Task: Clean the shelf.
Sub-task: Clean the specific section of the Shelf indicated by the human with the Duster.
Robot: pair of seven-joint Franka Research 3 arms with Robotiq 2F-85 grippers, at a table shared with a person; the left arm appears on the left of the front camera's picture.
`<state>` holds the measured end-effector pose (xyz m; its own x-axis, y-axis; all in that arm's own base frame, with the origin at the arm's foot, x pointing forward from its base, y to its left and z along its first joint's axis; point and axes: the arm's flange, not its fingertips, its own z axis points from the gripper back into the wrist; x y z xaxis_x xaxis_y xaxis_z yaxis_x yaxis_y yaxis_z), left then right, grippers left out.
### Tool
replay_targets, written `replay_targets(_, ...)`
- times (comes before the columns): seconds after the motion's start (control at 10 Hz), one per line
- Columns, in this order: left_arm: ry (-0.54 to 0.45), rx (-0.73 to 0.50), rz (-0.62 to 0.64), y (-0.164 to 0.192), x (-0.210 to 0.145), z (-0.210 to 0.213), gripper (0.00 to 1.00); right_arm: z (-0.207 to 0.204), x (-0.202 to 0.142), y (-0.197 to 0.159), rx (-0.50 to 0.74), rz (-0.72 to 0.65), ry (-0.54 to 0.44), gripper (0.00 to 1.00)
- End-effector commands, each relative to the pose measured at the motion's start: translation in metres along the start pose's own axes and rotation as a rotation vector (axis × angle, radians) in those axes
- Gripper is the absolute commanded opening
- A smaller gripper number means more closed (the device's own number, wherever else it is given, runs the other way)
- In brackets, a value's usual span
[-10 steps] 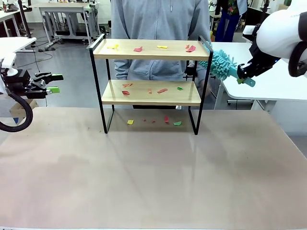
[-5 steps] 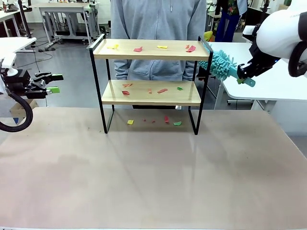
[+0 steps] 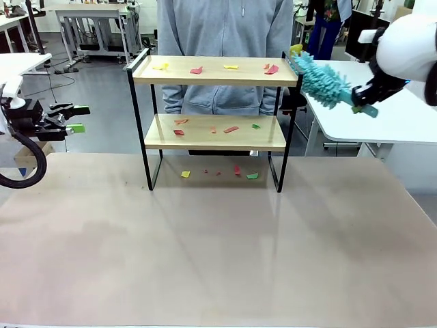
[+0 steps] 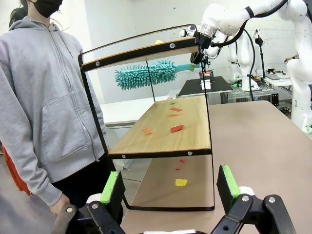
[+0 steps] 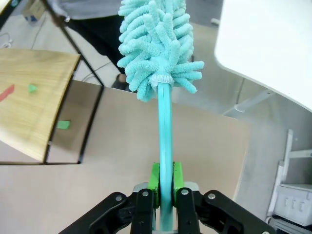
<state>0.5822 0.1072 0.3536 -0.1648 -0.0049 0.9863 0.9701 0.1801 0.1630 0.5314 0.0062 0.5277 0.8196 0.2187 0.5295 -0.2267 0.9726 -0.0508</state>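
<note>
The right gripper (image 5: 165, 184) is clamped on the thin teal handle of a duster (image 5: 156, 46), with the green pads pressed on either side of the handle. It hangs in the air beyond the tabletop's (image 3: 205, 260) far right corner, above a white side table (image 3: 403, 119). The duster runs from it up and to the left. Its fluffy teal head reaches the right side rail at the level of the top board (image 3: 215, 78); whether the fibres touch the rail cannot be told.

The shelf (image 3: 278, 147) stands upright at the middle of the tabletop's far edge. Small paper scraps (image 3: 196, 70) in yellow and red lie spread along the top board. Red, orange and green ones lie on the lower board (image 3: 205, 139). Yellow, red and green pieces lie on the tabletop between the shelf's feet. A person (image 3: 225, 31) in a grey hoodie stands just behind the shelf.

The left gripper (image 3: 73, 117) is by the tabletop's far left corner, well apart from the shelf. Its jaws are spread wide with nothing between them, and it points toward the shelf's left end.
</note>
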Motion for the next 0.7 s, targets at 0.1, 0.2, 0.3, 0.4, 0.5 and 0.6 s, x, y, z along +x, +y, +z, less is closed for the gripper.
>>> replay_targets(0.1, -0.002, 0.001, -0.004, 0.0, 0.002, 0.0, 1.0, 0.037, -0.027, -0.034, -0.079, 0.094, 0.087, 0.13)
replay_targets(0.2, -0.002, 0.001, -0.004, 0.0, 0.002, 0.0, 1.0, 0.049, -0.043, -0.045, -0.082, 0.164, 0.154, 0.13)
replay_targets(0.3, -0.002, 0.001, -0.004, 0.0, 0.002, 0.0, 1.0, 0.059, -0.059, -0.05, -0.074, 0.241, 0.222, 0.13)
replay_targets(0.4, -0.002, 0.001, -0.004, 0.0, 0.002, 0.0, 1.0, 0.068, -0.077, -0.053, -0.073, 0.331, 0.293, 0.13)
replay_targets(0.5, -0.002, 0.001, -0.004, 0.0, 0.002, 0.0, 1.0, 0.075, -0.095, -0.051, -0.087, 0.426, 0.349, 0.13)
replay_targets(0.6, -0.002, 0.001, -0.004, 0.0, 0.002, 0.0, 1.0, 0.085, -0.113, -0.046, -0.068, 0.525, 0.39, 0.13)
